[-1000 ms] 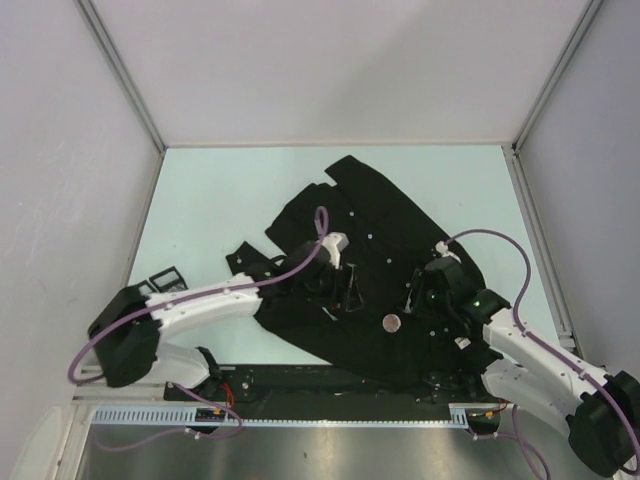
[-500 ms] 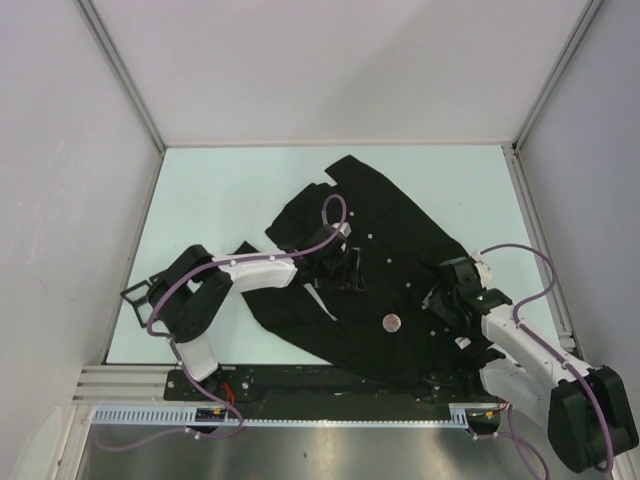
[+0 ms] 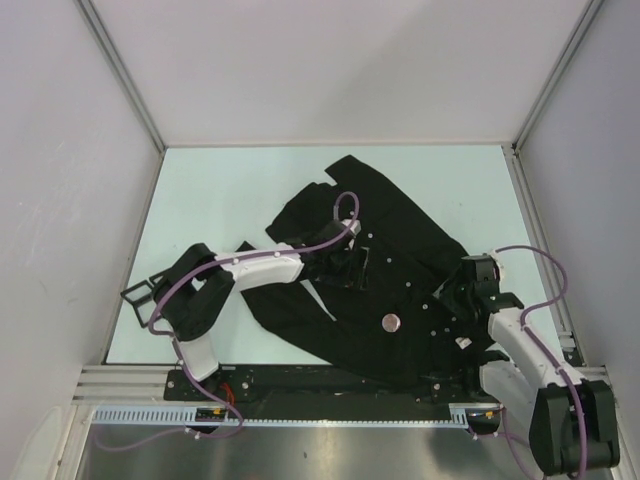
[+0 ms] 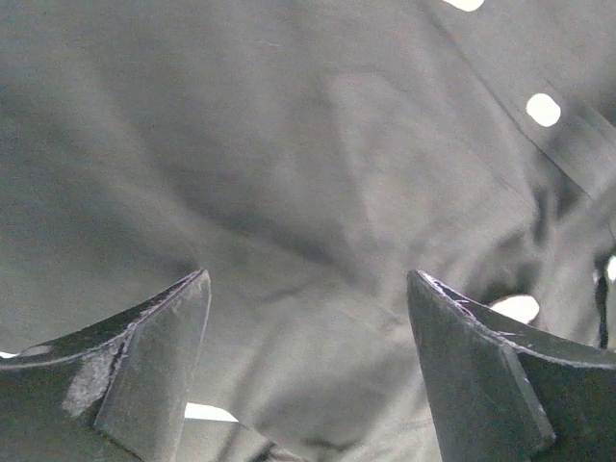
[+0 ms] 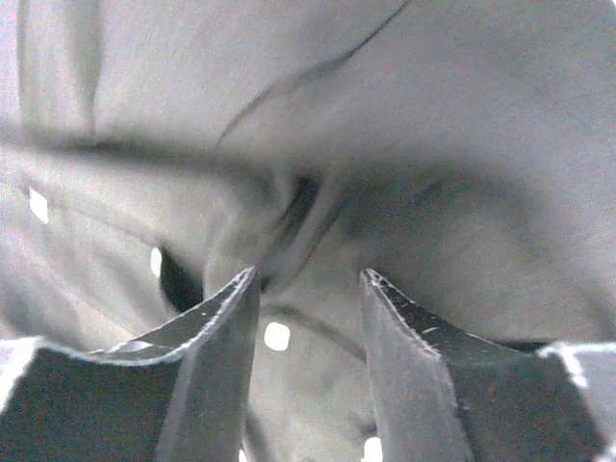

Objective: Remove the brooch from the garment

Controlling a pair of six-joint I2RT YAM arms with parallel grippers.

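Lying crumpled across the middle of the pale table (image 3: 220,190), one black garment (image 3: 400,240) spreads from near the far edge down to the near edge, closer to the right side. One round, pale metallic brooch (image 3: 391,322) sits on the cloth toward the near edge, roughly between the two arms. Only the top view shows it, along with the scatter of small white buttons over the shirt.

The left gripper (image 3: 352,268) hangs over the shirt's centre, and the right gripper (image 3: 453,298) over its right part.

The left wrist view shows what the top view cannot: the left gripper (image 4: 308,279) has its jaws spread wide above smooth cloth, holding nothing, with at least two buttons (image 4: 544,109) on a strip at the upper right. In the right wrist view, the right gripper (image 5: 308,279) has a narrower gap, also released, above blurred folds and a button (image 5: 277,335).
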